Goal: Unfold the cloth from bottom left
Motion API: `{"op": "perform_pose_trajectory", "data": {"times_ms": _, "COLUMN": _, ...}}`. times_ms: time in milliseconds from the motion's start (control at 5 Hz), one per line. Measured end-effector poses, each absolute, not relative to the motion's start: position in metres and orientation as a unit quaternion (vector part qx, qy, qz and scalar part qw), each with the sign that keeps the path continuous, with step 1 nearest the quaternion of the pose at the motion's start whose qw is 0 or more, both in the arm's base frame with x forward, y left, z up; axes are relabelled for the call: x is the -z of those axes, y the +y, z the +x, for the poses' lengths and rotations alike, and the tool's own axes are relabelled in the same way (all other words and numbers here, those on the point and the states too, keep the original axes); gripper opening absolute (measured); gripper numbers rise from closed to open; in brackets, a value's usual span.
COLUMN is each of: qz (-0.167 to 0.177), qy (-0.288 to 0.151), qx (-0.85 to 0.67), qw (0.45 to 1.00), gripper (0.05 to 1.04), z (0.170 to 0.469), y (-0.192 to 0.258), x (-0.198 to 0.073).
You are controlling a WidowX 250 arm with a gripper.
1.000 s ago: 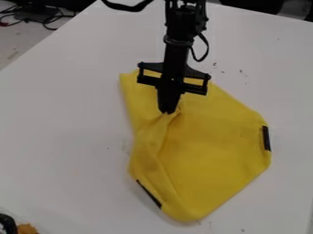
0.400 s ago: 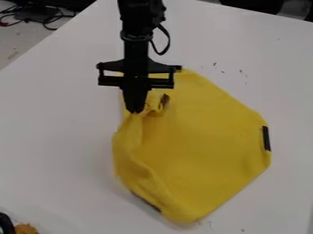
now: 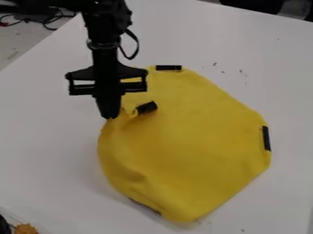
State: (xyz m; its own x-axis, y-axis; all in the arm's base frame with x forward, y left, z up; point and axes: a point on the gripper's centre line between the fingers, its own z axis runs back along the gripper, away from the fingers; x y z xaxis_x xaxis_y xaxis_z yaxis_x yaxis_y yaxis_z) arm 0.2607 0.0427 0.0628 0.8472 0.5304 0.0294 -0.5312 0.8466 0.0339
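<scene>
At ten o'clock on the yellow cloth [image 3: 189, 151], the pincer [image 3: 110, 117] is closed on its edge. Just beside it, toward two o'clock, a black patch [image 3: 147, 108] sits on a curled bit. Black strips [image 3: 266, 138] mark the cloth's twelve, three and seven o'clock edges. Beneath spreads the white surface [image 3: 49, 146].

The cloth [image 3: 196, 146] is coloured a plain, strong yellow, deepened to a mustard shade in its shaded folds. Its yellow is broken by short black strips [image 3: 169, 68] at the edges and on the raised part beside the gripper [image 3: 109, 116], which is also coloured black. The bench [image 3: 49, 128] is toned a pale greyish white, dotted with small dark specks [image 3: 241, 71]. An orange-brown thing [image 3: 25, 229] is seen at the lower left corner.
</scene>
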Motion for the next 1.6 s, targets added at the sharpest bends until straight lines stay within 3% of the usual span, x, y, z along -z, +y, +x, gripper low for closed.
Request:
{"op": "perform_pose_trajectory", "data": {"times_ms": 400, "qz": 0.004, "qy": -0.039, "qx": -0.340, "qw": 0.940, "gripper": 0.053, "z": 0.239, "y": 0.077, "x": -0.046}}
{"op": "perform_pose_trajectory", "data": {"times_ms": 1000, "qz": -0.012, "qy": -0.057, "qx": -0.394, "qw": 0.917, "gripper": 0.077, "z": 0.206, "y": 0.088, "x": -0.023}}
{"op": "perform_pose_trajectory", "data": {"times_ms": 1200, "qz": -0.009, "qy": -0.062, "qx": -0.387, "qw": 0.920, "gripper": 0.231, "z": 0.203, "y": 0.091, "x": -0.020}}
{"op": "perform_pose_trajectory", "data": {"times_ms": 1600, "qz": 0.026, "qy": -0.042, "qx": -0.373, "qw": 0.927, "gripper": 0.801, "z": 0.210, "y": 0.088, "x": -0.020}}
